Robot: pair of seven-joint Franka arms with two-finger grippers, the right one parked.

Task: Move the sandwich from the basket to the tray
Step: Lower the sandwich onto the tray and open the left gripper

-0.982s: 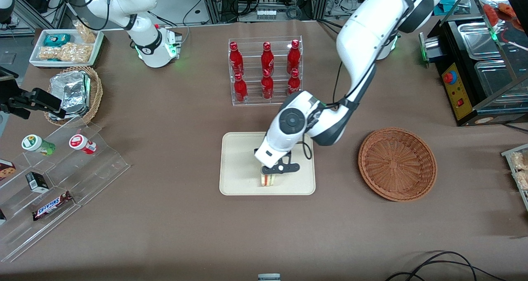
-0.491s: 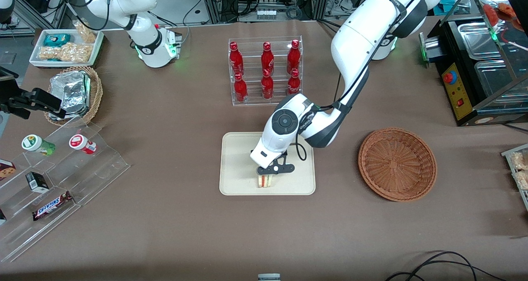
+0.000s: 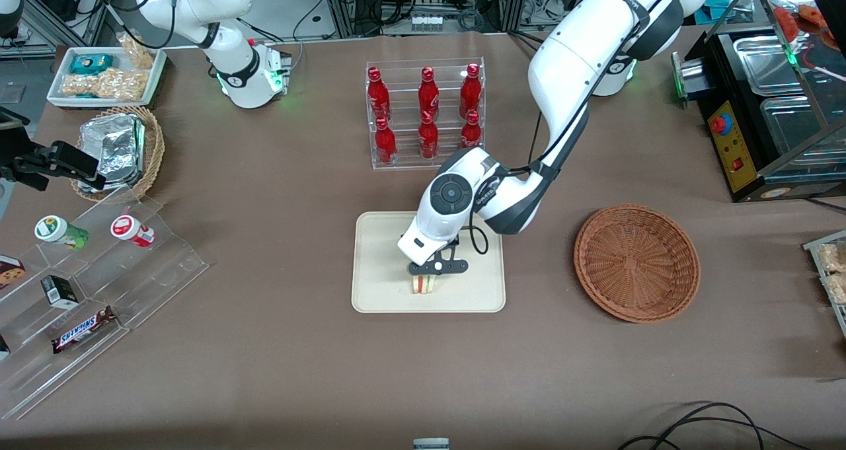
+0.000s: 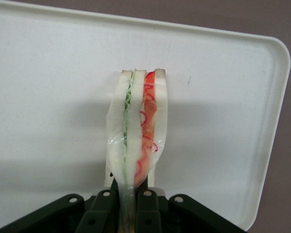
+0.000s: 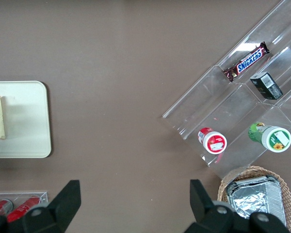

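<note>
Sandwich [image 3: 423, 283] stands on edge over the tray [image 3: 377, 291], pinched by the end effector [image 3: 428, 275]. Released upright, it may topple, or cling to the fingers [image 4: 146, 206].

The left arm reaches from the upper right of the front view down toward the centre, elbow bent and forearm sloping to the lower left. Its white wrist sits just below the middle of the frame, with the gripper [image 3: 423, 277] pointing down under it. In the left wrist view the black fingers [image 4: 105, 208] stand close together, clamped on the sandwich [image 4: 137, 141] by its narrow end.
</note>
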